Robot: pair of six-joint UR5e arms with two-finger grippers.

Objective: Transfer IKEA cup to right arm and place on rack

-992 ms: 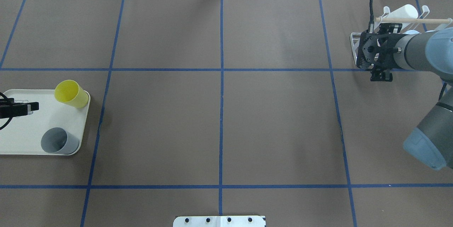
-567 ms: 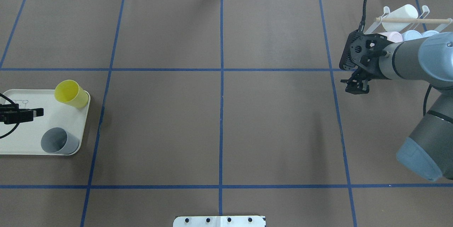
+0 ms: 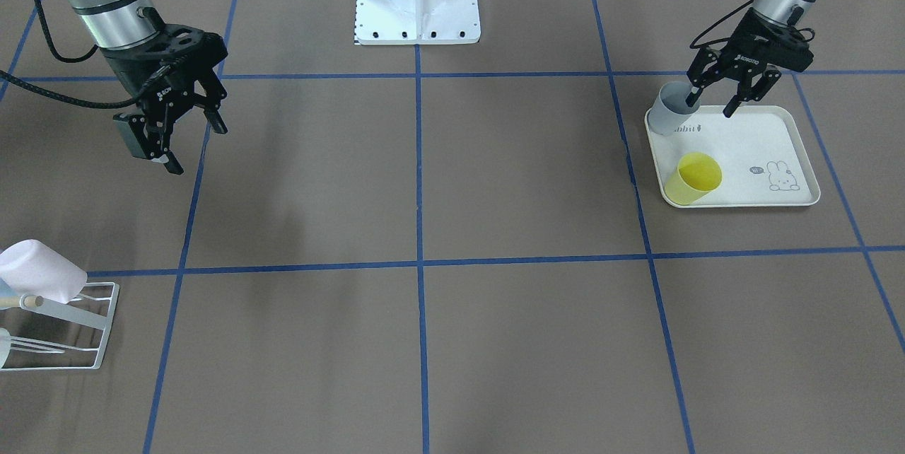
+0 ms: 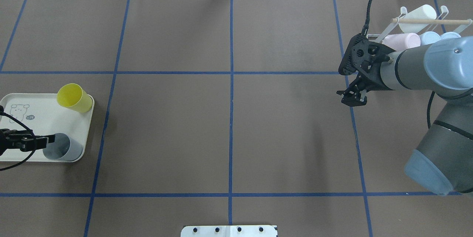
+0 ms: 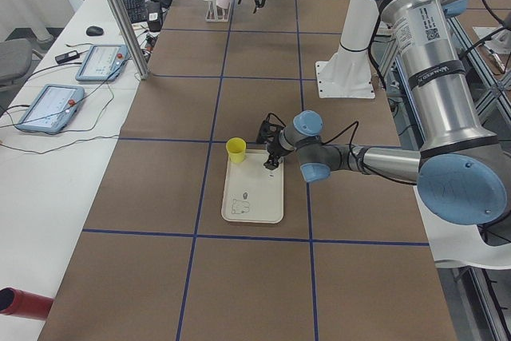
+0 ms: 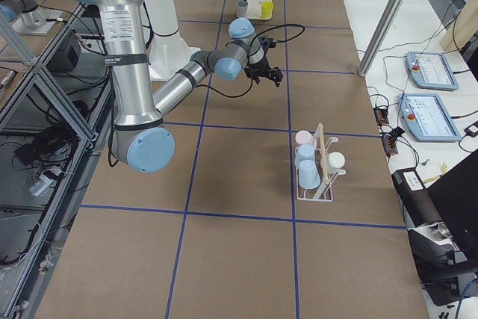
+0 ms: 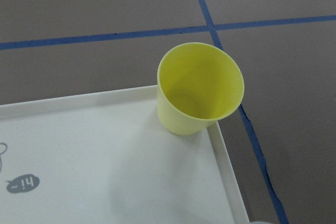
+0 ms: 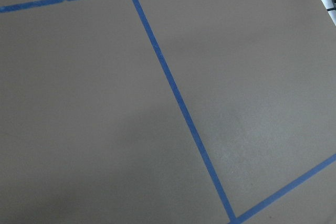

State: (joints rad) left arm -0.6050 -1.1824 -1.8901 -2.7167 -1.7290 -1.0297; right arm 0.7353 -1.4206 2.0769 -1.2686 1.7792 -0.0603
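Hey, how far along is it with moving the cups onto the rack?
Done: four cups sit on the rack. In hand: the left gripper is open at the grey cup on the tray, not yet gripping; the right gripper is open and empty over the table. Left: grip, handover and racking, then the yellow cup.

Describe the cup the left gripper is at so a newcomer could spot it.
Find the cream rabbit-print tray on the robot's left end of the table. Two cups stand on it: this is the grey cup at the corner nearer the robot, beneath the open left gripper, not the yellow cup.
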